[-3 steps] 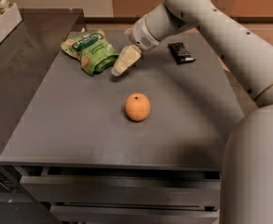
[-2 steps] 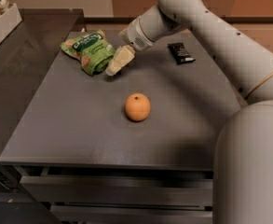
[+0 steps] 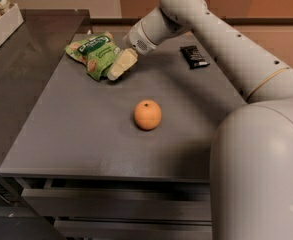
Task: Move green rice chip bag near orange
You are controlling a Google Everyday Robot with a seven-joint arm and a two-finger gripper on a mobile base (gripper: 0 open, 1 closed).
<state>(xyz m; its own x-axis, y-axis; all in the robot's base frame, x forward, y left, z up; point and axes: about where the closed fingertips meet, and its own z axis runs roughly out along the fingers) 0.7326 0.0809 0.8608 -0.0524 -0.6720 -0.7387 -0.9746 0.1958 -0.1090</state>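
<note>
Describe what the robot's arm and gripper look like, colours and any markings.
The arm is smooth, off-white and tubular, with rounded joints, a row of small dark dots along one link and a thin tan ring near the big lower segment. The gripper, at the right edge of the green rice chip bag, is cream and blocky. No cables show.

The white arm point(image 3: 221, 44) extends from the base point(image 3: 261, 174), well right of the green rice chip bag point(image 3: 90, 51), forearm reaching toward it. The gripper point(image 3: 115, 72) tilts down and leftward, against the bag's right edge.
</note>
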